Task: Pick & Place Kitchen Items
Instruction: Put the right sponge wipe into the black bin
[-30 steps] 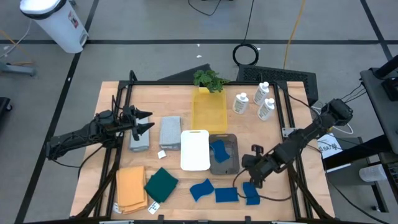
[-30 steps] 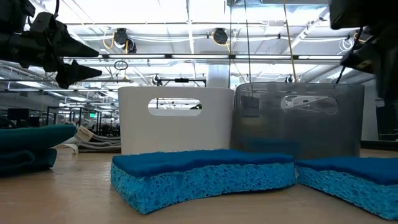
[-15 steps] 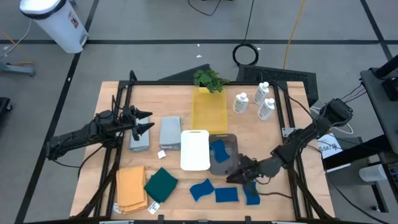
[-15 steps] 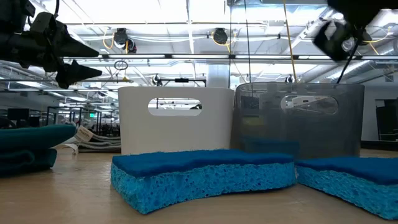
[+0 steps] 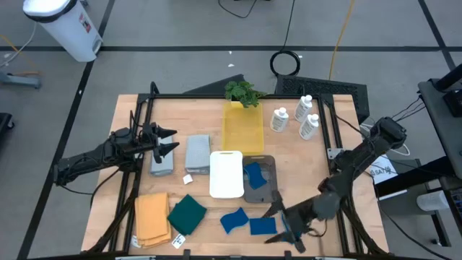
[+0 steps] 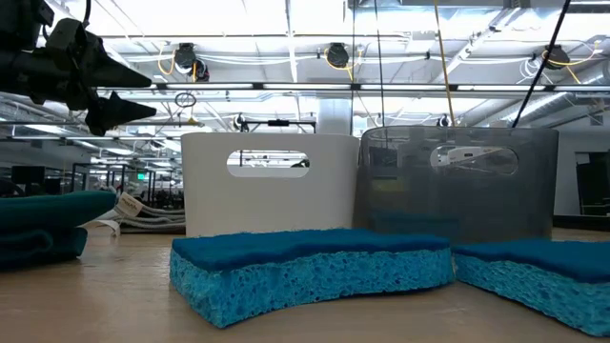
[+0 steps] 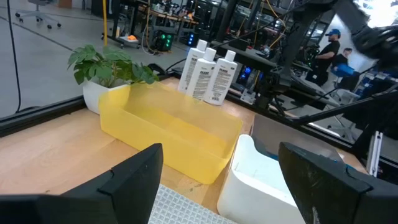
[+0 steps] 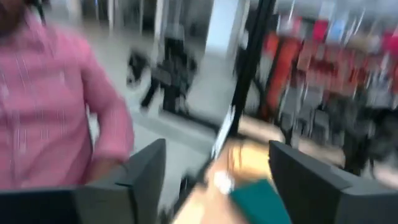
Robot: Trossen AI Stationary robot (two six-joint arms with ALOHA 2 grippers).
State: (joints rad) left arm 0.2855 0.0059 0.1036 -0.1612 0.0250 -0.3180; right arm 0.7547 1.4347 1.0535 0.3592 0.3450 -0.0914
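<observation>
Two blue sponges [image 5: 233, 219] [image 5: 263, 226] lie flat near the table's near edge, and a third [image 5: 254, 175] sits in the grey bin [image 5: 268, 189]. My right gripper [image 5: 283, 225] hangs open above the table just right of them, pointing level toward the table's left, and it hides what lies under it. Its fingers [image 8: 149, 168] hold nothing. The grey cloth [image 5: 197, 153], orange-tan cloth [image 5: 151, 217] and dark green cloth [image 5: 187, 214] lie at the left. Three white bottles [image 5: 303, 115] stand at the far right. My left gripper [image 5: 175, 140] waits open by the grey cloth.
A yellow bin [image 5: 242, 128] and a white bin [image 5: 227, 173] stand mid-table beside the grey bin. A leafy plant [image 5: 243, 92] stands at the far edge. A person in a pink shirt [image 8: 56, 106] shows beyond the table in the right wrist view.
My right gripper has opened. It has risen, gone toward the near edge and a little left, and tipped from pointing down to level while rolling. It has left the top right of the low view. The sponges on the table have kept their places.
</observation>
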